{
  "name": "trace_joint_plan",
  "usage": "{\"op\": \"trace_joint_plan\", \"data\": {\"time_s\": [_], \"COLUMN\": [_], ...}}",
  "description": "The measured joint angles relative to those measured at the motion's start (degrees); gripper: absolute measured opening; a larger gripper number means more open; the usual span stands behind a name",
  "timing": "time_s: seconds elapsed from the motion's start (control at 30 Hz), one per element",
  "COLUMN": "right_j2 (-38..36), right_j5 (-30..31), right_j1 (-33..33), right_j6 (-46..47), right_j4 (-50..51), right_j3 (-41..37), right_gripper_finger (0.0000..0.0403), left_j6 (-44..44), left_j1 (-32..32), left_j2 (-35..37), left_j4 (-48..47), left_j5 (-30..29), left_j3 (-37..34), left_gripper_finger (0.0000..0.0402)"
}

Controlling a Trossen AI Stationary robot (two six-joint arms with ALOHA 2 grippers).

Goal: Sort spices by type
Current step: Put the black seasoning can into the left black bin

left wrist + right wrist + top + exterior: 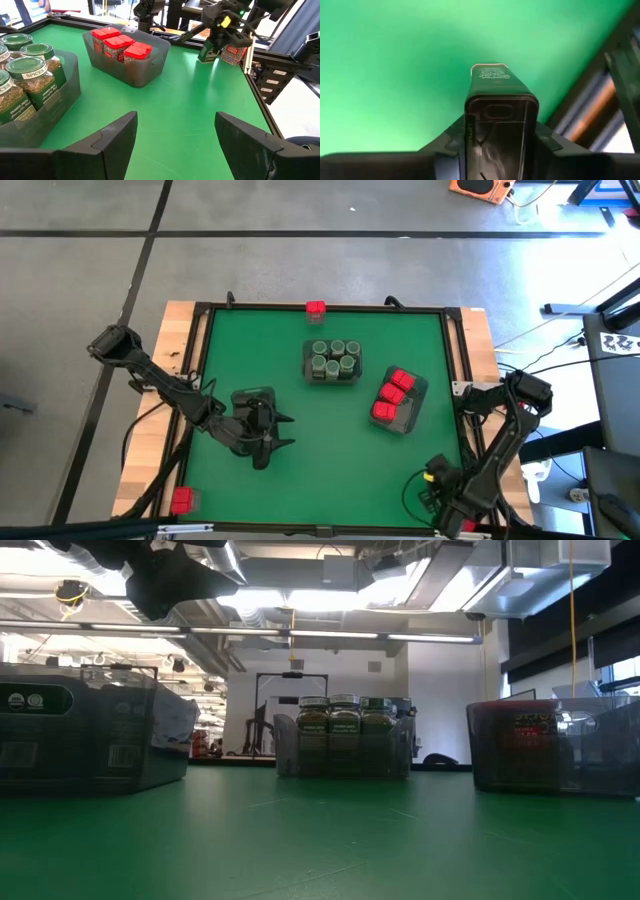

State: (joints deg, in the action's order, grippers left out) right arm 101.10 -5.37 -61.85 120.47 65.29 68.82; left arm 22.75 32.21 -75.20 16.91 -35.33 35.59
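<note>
At the lower right corner of the high view, we see the right gripper [437, 476] over the mat's edge, by the frame rail. Its wrist view shows a dark grey tin [496, 107] wedged betw. the two fingers [451, 141], jaws clenched on it, green mat [395, 60] below. The left wrist view catches the same tin [208, 50] far off under that gripper [216, 41], w/ a red box [233, 53] just beside it at the mat's corner.

Moving out: mid-right of the high view sits a grey tray [400, 402] w/ red boxes [394, 395] inside; up-centre, another tray [332, 363] holds round green-lidded jars [334, 358]. A loose red box [316, 308] lies on the top edge, another red box [181, 500] at lower left on the mat.

The left gripper [268, 432] hangs left of centre over a third tray [252, 398], jaws apart, nothing betw. them. Low view: that tray [90, 735] fills the left side, w/ dark labelled containers inside.
</note>
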Motion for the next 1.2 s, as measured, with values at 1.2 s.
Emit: {"op": "trace_joint_plan", "data": {"time_s": [1.2], "right_j2": [0.15], "right_j5": [16.63], "right_j1": [36.72], "right_j6": [-95.17], "right_j4": [-32.00], "right_j3": [3.74], "right_gripper_finger": [0.0122], "left_j6": [1.89], "left_j1": [-0.24], "left_j2": [-4.22], "left_j4": [0.01], "left_j5": [0.04], "left_j3": [-0.06], "left_gripper_finger": [0.0265]}}
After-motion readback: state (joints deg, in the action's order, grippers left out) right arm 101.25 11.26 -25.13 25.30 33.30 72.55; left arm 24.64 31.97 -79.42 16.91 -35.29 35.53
